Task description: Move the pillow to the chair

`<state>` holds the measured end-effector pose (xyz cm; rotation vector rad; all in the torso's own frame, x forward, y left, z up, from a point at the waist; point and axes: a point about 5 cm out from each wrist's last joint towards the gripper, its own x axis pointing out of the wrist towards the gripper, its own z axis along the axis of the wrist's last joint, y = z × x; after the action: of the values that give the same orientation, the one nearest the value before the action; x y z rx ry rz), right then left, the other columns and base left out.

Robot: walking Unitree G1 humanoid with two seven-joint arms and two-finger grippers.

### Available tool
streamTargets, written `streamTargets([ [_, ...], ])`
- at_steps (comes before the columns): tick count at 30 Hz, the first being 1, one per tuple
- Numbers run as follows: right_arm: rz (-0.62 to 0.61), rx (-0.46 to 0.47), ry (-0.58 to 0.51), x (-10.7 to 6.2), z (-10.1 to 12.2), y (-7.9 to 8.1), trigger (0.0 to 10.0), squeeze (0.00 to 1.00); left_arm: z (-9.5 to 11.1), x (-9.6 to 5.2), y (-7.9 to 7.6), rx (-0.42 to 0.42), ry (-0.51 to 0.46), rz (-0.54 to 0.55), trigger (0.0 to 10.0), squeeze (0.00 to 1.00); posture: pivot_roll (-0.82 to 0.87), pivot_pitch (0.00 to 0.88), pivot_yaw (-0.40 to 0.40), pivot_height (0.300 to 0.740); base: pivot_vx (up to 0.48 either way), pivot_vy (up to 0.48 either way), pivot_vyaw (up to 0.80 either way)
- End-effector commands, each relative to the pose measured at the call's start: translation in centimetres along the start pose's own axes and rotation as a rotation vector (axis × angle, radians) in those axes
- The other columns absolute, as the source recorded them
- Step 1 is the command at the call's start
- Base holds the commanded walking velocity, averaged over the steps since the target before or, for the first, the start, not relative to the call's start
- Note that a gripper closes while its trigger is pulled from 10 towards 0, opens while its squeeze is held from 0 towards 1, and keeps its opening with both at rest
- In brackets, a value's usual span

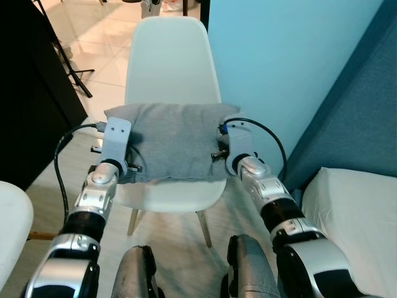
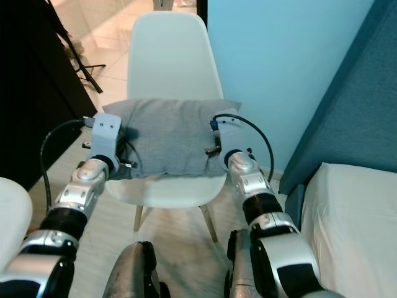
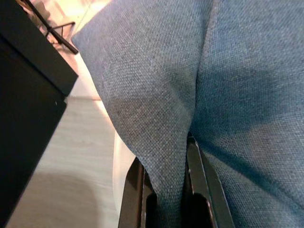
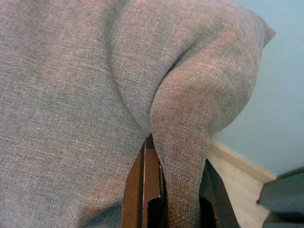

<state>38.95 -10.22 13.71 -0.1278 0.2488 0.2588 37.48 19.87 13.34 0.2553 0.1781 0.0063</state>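
- Pillow: grey, held by both grippers above the seat of the white chair, its front edge near the seat's front rim.
- Left gripper: fingers pinched on a fold of the pillow's left side.
- Right gripper: fingers pinched on a fold at the right corner.
- Step in hand, as judged: carry the pillow to the seat, still gripped. Once it is down, let both folds go together so the pillow settles flat; then draw straight back so no finger drags the cloth off the seat.
- Pose: both forearms reach forward, level, flanking the pillow.
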Motion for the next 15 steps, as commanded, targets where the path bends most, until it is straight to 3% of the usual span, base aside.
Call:
streamTargets([
  [1,0.021,0.001,-0.036,0.2,0.7,0.6,10.0,0.00,0.3,0.1,0.6,0.037,-0.020,0.007,10.0,0.00,0.01,0.234,-0.038,0.582,0.000,0.000,0.00],
  [10,0.033,0.093,-0.064,0.8,2.1,1.1,10.0,0.00,0.8,0.8,2.0,0.086,-0.011,0.040,10.0,0.00,0.02,0.241,-0.044,0.577,0.000,0.000,0.00],
  [15,0.022,0.078,-0.091,0.8,2.4,0.8,10.0,0.00,1.0,0.9,2.5,0.068,-0.020,0.068,10.0,0.00,0.02,0.236,-0.050,0.572,0.000,0.000,0.00],
])
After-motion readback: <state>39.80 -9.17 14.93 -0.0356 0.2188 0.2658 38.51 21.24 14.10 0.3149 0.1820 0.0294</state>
